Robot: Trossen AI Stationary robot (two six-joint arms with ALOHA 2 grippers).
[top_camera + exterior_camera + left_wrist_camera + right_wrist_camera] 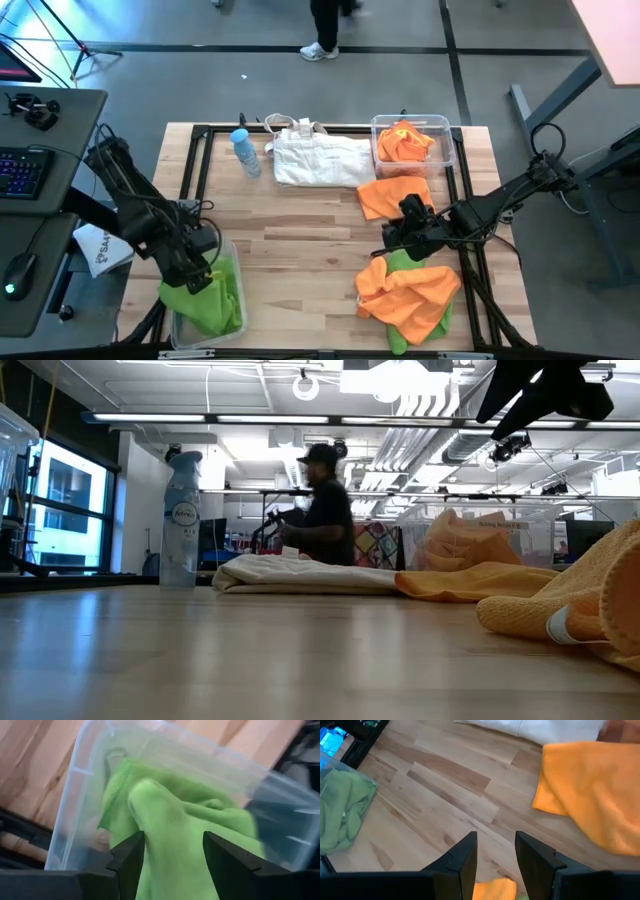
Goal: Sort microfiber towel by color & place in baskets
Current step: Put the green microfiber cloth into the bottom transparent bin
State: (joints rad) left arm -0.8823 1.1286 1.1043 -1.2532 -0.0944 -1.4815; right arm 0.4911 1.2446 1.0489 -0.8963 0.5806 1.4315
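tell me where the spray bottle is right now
In the high view the spray bottle stands near the table's far edge, left of the white fabric bag and apart from it.

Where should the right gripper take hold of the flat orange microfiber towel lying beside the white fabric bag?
Probably from above, at the flat orange microfiber towel's edge nearest the right gripper. It lies spread thin on the wood, so pinching a bare edge or corner lifts it away from the white fabric bag.

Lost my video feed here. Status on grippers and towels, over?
Left gripper over the near-left basket, fingers spread around a green towel. Right gripper open, empty, above the orange pile. White bag clear of both.
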